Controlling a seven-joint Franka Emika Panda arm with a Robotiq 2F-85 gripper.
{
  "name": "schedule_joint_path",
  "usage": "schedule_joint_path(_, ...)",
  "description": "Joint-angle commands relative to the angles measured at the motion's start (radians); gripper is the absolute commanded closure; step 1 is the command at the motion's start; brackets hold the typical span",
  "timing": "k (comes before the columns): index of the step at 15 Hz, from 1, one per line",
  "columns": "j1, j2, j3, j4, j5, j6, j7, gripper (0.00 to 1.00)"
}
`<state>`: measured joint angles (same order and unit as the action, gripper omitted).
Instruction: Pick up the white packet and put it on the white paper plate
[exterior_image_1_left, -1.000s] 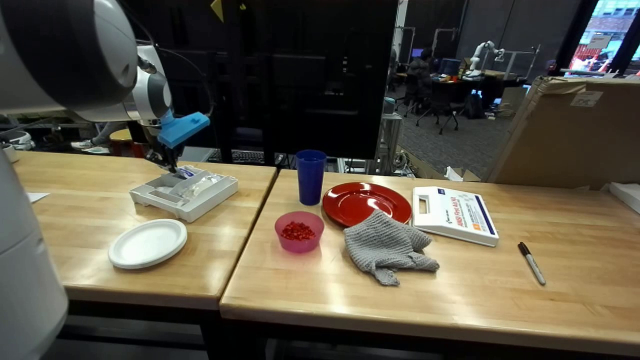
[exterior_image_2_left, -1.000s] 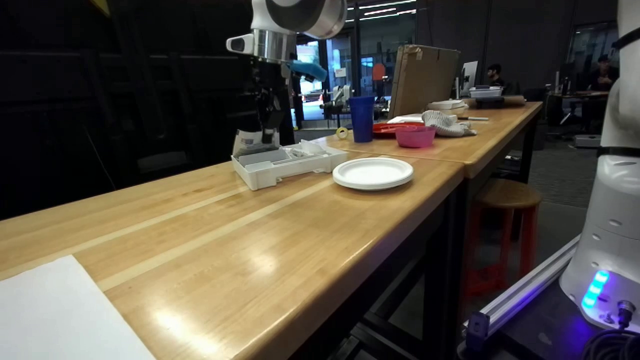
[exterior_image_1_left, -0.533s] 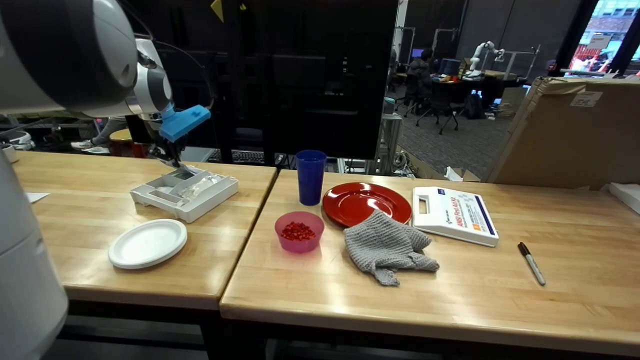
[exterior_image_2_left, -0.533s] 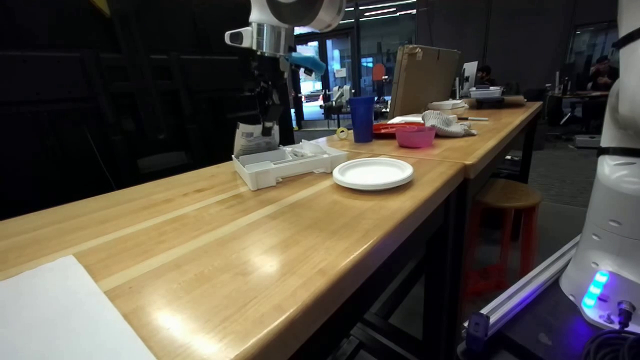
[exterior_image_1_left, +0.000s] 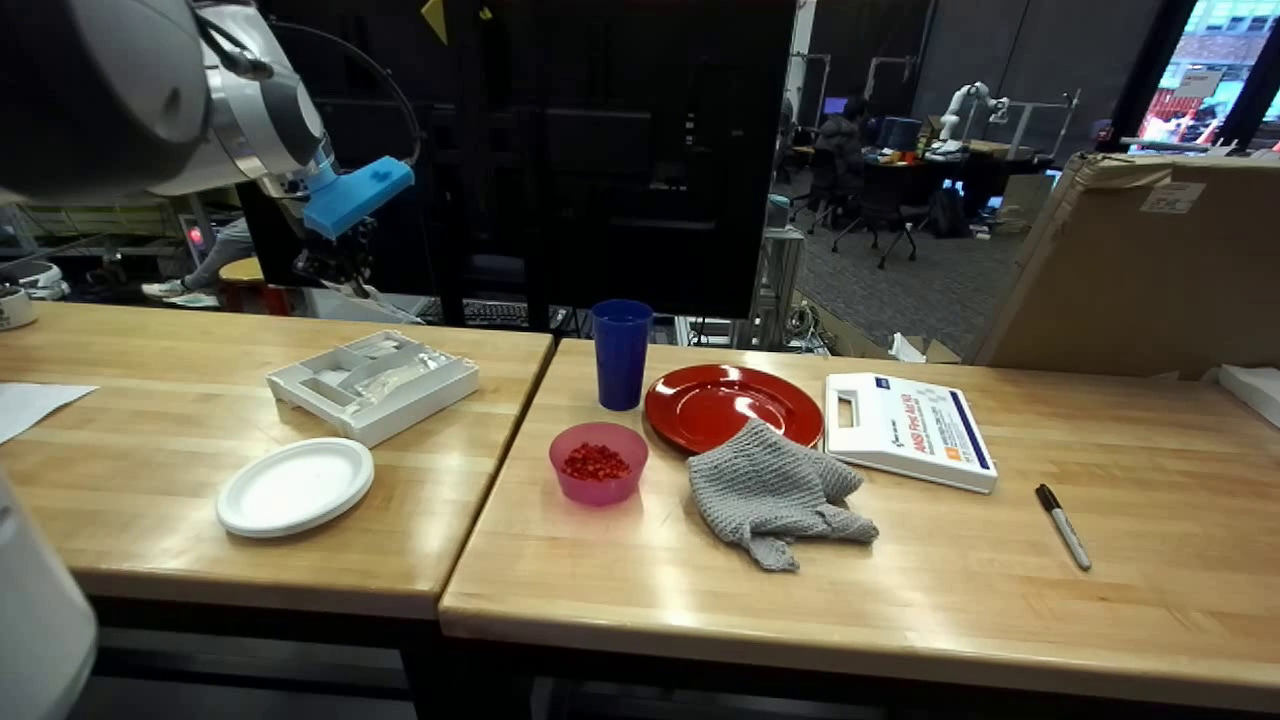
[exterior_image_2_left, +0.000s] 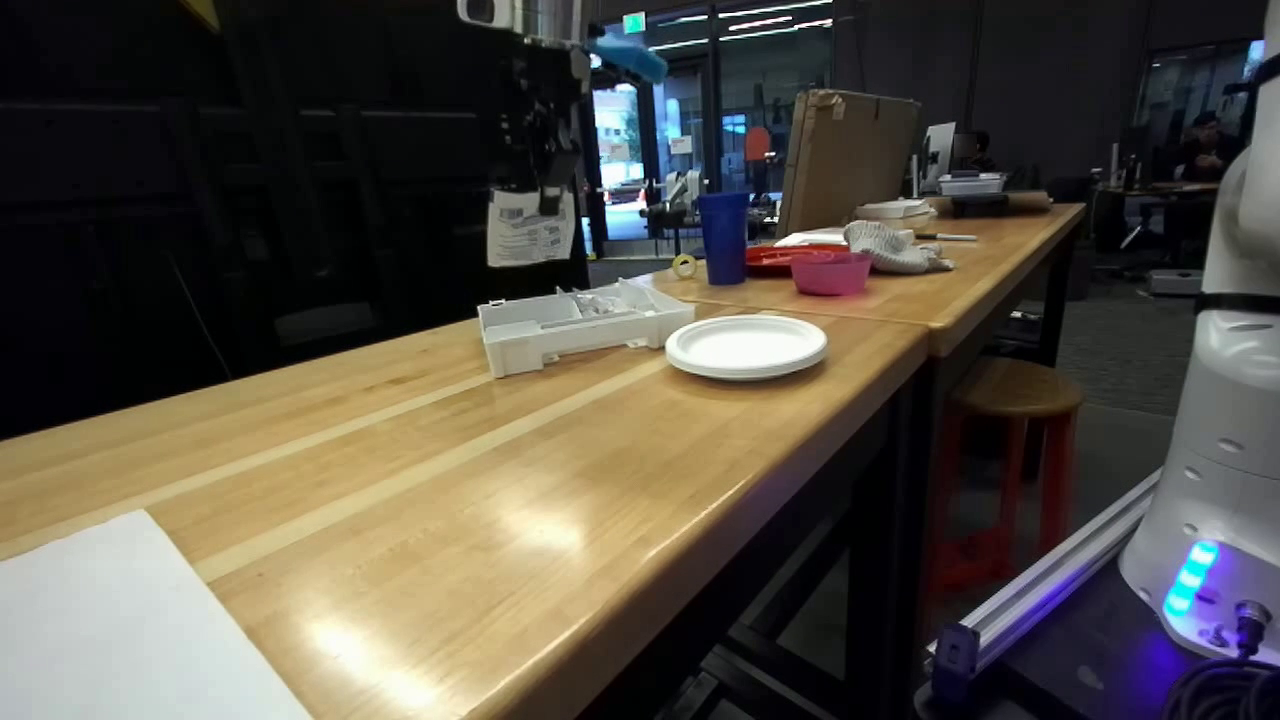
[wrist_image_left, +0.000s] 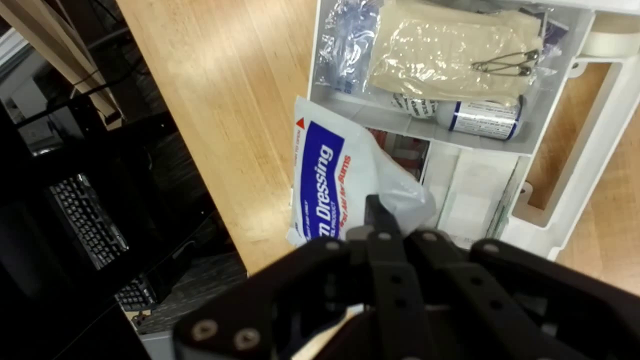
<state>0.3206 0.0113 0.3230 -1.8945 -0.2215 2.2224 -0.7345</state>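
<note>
The white packet (wrist_image_left: 320, 175), with blue and red print, hangs from my gripper (wrist_image_left: 387, 220). The fingers are shut on its edge, and the packet creases there. In an exterior view the packet (exterior_image_2_left: 530, 235) hangs upright below the gripper (exterior_image_2_left: 548, 185), above and apart from the open tray. In an exterior view the gripper (exterior_image_1_left: 345, 275) is above the tray's far side. The white paper plate (exterior_image_1_left: 296, 487) lies on the table on the near side of the tray; it also shows in an exterior view (exterior_image_2_left: 745, 348). The plate is out of the wrist view.
The light grey compartment tray (exterior_image_1_left: 425, 405) holds a bottle, bandages and other packets. A blue cup (exterior_image_1_left: 621, 355), pink bowl (exterior_image_1_left: 598, 490), red plate (exterior_image_1_left: 700, 400), grey cloth (exterior_image_1_left: 780, 495), white case (exterior_image_1_left: 910, 430) and marker (exterior_image_1_left: 1065, 530) are on the adjoining table.
My gripper has risen with the packet, which has come up out of the tray. The tray has shifted slightly. The plate has not moved.
</note>
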Motion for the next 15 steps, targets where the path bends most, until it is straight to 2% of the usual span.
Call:
schedule_joint_path(1, -0.001, -0.084, -0.002, -0.026, -0.015, -0.082, 0.021, 1.00)
schedule_joint_path(7, -0.001, -0.193, -0.004, -0.048, -0.043, -0.267, 0.076, 1.00)
schedule_joint_path(12, 0.007, -0.280, -0.012, -0.094, -0.006, -0.405, 0.125, 1.00)
schedule_joint_path(15, 0.017, -0.324, -0.030, -0.133, 0.064, -0.457, 0.129, 1.00)
